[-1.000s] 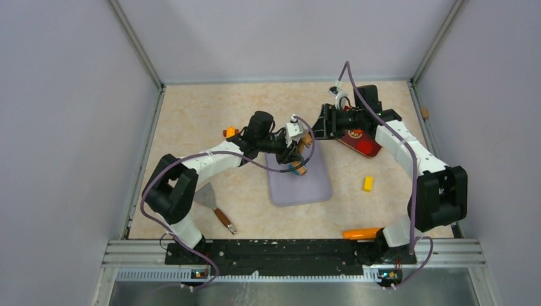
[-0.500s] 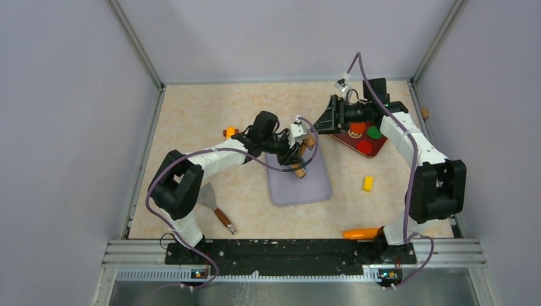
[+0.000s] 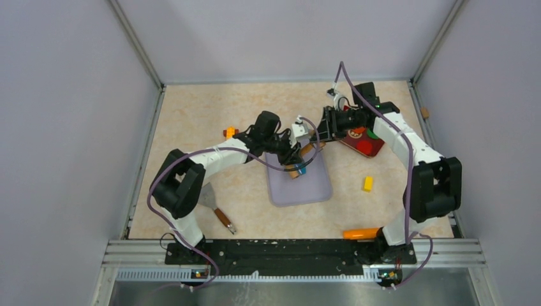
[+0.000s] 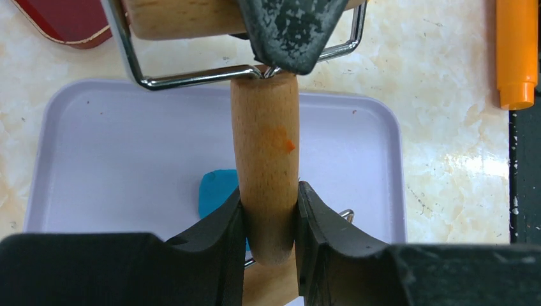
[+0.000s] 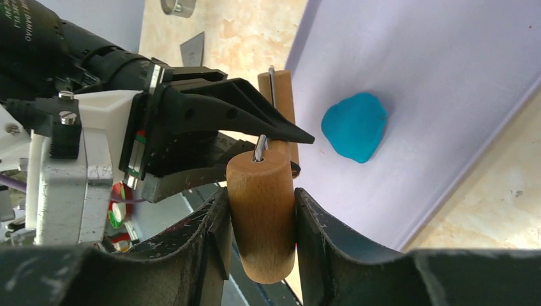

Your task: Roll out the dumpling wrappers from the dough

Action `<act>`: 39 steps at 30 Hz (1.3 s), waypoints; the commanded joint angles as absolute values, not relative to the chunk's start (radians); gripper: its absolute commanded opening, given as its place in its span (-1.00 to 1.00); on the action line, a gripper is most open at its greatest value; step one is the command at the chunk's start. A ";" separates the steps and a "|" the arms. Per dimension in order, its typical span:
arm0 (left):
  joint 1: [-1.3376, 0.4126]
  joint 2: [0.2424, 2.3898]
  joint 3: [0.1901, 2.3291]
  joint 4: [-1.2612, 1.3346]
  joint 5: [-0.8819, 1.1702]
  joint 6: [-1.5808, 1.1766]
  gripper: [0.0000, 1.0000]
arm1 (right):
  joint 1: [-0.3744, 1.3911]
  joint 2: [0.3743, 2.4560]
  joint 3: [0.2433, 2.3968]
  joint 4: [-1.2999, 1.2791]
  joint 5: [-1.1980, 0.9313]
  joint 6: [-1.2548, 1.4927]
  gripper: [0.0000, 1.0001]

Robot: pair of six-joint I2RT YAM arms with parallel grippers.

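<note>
My left gripper [image 4: 266, 213] is pinched tight on the handle of the wooden roller [image 4: 265, 140], holding it above the lavender mat [image 4: 127, 140]. The dough [image 5: 354, 126] sits on the mat towards its middle, partly hidden under the handle in the left wrist view. It is one thick rounded lump, not flattened. The wood does not touch it. Over the mat's far edge, my right gripper [image 5: 261, 217] has its fingers pressed against both sides of the roller's barrel end. I see no dumpling wrappers on the mat. As I judge it, the tool is in hand but all the rolling and shaping is left.
</note>
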State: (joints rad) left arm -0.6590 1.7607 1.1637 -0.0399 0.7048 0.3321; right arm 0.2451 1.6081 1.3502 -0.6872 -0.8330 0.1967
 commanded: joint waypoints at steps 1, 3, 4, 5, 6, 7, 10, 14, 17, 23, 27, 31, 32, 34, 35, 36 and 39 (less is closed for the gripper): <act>-0.668 1.764 1.219 0.016 0.737 0.346 -1.00 | 0.245 1.635 1.389 -0.695 -0.796 0.141 -0.27; -0.669 1.777 1.219 0.026 0.727 0.350 -1.00 | 0.245 1.638 1.374 -0.692 -0.811 0.143 -0.28; -0.671 1.784 1.218 0.035 0.714 0.349 -1.00 | 0.244 1.639 1.367 -0.694 -0.818 0.139 -0.28; -0.673 1.792 1.216 0.049 0.700 0.342 -1.00 | 0.245 1.641 1.361 -0.695 -0.824 0.137 -0.33; -0.672 1.805 1.216 0.068 0.691 0.331 -1.00 | 0.245 1.643 1.358 -0.701 -0.824 0.129 -0.44; -0.673 1.815 1.216 0.089 0.675 0.317 -1.00 | 0.244 1.647 1.356 -0.709 -0.821 0.119 -0.54; -0.681 1.842 1.226 0.152 0.631 0.283 -1.00 | 0.245 1.663 1.363 -0.732 -0.792 0.085 -1.00; -0.692 1.887 1.264 0.185 0.607 0.239 -1.00 | 0.242 1.689 1.412 -0.752 -0.752 0.040 -1.00; -0.700 1.916 1.294 0.193 0.601 0.218 -1.00 | 0.236 1.722 1.455 -0.771 -0.733 0.013 -1.00; -0.704 1.952 1.318 0.209 0.590 0.188 -1.00 | 0.227 1.775 1.509 -0.802 -0.716 -0.035 -1.00; -0.703 1.968 1.322 0.198 0.579 0.186 -1.00 | 0.226 1.791 1.503 -0.808 -0.698 -0.050 -1.00; -0.702 1.972 1.312 0.168 0.566 0.181 -1.00 | 0.226 1.801 1.464 -0.791 -0.665 -0.057 -1.00; -0.702 1.973 1.307 0.161 0.561 0.179 -1.00 | 0.229 1.801 1.452 -0.783 -0.651 -0.057 -1.00; -0.702 1.973 1.291 0.160 0.555 0.178 -1.00 | 0.237 1.800 1.423 -0.765 -0.620 -0.063 -1.00; -0.701 1.973 1.281 0.164 0.552 0.178 -1.00 | 0.243 1.801 1.411 -0.757 -0.609 -0.067 -1.00; -0.699 1.973 1.271 0.170 0.546 0.177 -1.00 | 0.249 1.801 1.401 -0.749 -0.600 -0.071 -1.00; -0.693 1.973 1.236 0.198 0.536 0.167 -1.00 | 0.263 1.804 1.375 -0.732 -0.580 -0.073 -1.00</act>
State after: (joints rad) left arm -0.6971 1.9797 1.2564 0.0612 0.5743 0.1631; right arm 0.2226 1.7790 1.4158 -0.7345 -0.6224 -0.0612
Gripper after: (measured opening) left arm 0.328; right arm 0.368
